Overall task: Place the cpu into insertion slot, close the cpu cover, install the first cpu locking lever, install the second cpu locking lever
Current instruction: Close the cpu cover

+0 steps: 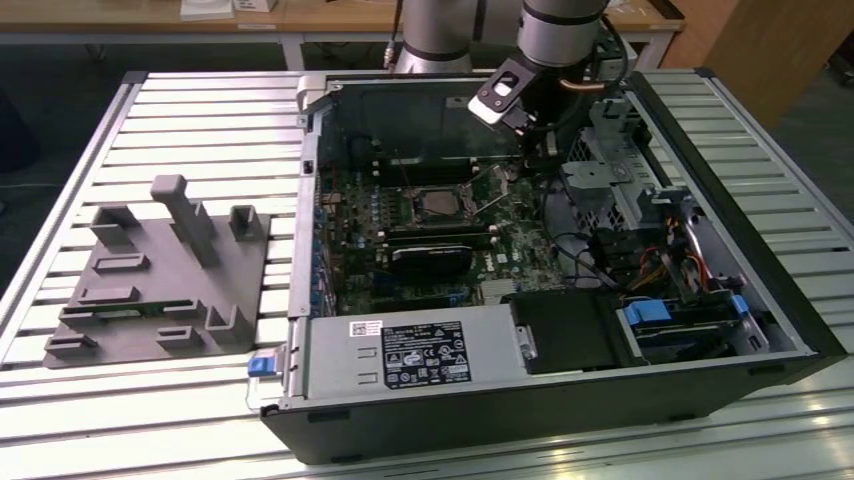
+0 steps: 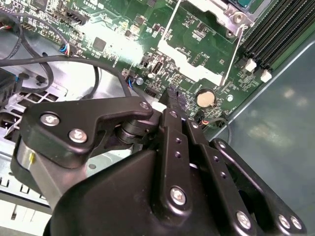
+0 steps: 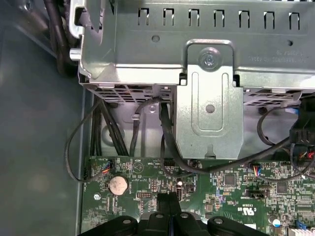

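In the exterior view the open computer case (image 1: 561, 400) lies on its side, with the green motherboard (image 1: 400, 250) inside. The cpu (image 1: 435, 204) sits as a dark square in the socket, and the silver cpu cover (image 1: 407, 192) lies flat around it. A thin wire locking lever (image 1: 497, 206) slants up beside the socket towards the exterior view's right. My gripper (image 1: 539, 158) hangs just beyond that lever, a little above the board. In both wrist views the black fingers (image 2: 172, 98) (image 3: 170, 209) are pressed together, shut on nothing, over the board near a coin battery (image 2: 205, 97) (image 3: 118, 184). A black cable (image 2: 231, 56) runs past the fingertips.
A metal drive cage (image 3: 211, 98) with black cables (image 3: 98, 128) stands right ahead of the fingers. The power supply (image 1: 400, 355) fills the case's near end. A grey fixture plate (image 1: 160, 275) with upright posts rests on the slatted table (image 1: 174, 120) at the exterior view's left.
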Controlling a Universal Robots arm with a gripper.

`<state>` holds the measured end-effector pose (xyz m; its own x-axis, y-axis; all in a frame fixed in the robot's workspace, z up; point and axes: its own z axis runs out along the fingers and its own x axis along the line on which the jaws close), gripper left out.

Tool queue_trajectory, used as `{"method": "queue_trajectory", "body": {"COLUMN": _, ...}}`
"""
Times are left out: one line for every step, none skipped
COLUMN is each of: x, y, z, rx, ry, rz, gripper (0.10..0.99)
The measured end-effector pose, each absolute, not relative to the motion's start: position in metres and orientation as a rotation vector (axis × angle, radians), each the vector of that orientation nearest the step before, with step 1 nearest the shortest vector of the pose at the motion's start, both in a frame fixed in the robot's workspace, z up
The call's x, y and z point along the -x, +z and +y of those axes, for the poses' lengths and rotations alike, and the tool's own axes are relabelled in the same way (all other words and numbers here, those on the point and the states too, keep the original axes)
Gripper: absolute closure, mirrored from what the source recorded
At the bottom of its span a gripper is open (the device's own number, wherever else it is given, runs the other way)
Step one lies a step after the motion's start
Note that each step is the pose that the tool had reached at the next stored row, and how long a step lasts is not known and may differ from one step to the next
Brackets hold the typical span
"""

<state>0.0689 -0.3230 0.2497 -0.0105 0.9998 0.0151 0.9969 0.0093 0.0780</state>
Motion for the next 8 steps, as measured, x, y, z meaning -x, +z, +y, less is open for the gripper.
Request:
{"method": "queue_trajectory", "body": {"x": -0.0689, "y": 0.2489, "z": -0.323, "rx": -2.178, "ry": 0.103, "rz": 2.2, "gripper": 0.98}}
{"method": "queue_trajectory", "body": {"x": -0.0689, "y": 0.2474, "z": -0.323, "rx": -2.178, "ry": 0.103, "rz": 2.2, "gripper": 0.98}}
{"method": "queue_trajectory", "body": {"x": -0.0689, "y": 0.2458, "z": -0.323, "rx": -2.178, "ry": 0.102, "rz": 2.2, "gripper": 0.98}}
{"method": "queue_trajectory", "body": {"x": -0.0689, "y": 0.2442, "z": -0.323, "rx": -2.179, "ry": 0.102, "rz": 2.2, "gripper": 0.98}}
{"method": "queue_trajectory", "body": {"x": -0.0689, "y": 0.2427, "z": -0.323, "rx": -2.179, "ry": 0.101, "rz": 2.201, "gripper": 0.98}}
{"method": "queue_trajectory", "body": {"x": -0.0689, "y": 0.2414, "z": -0.323, "rx": -2.18, "ry": 0.099, "rz": 2.201, "gripper": 0.98}}
{"method": "queue_trajectory", "body": {"x": -0.0689, "y": 0.2402, "z": -0.323, "rx": -2.181, "ry": 0.098, "rz": 2.202, "gripper": 0.98}}
{"method": "queue_trajectory", "body": {"x": -0.0689, "y": 0.2389, "z": -0.323, "rx": -2.182, "ry": 0.095, "rz": 2.203, "gripper": 0.98}}
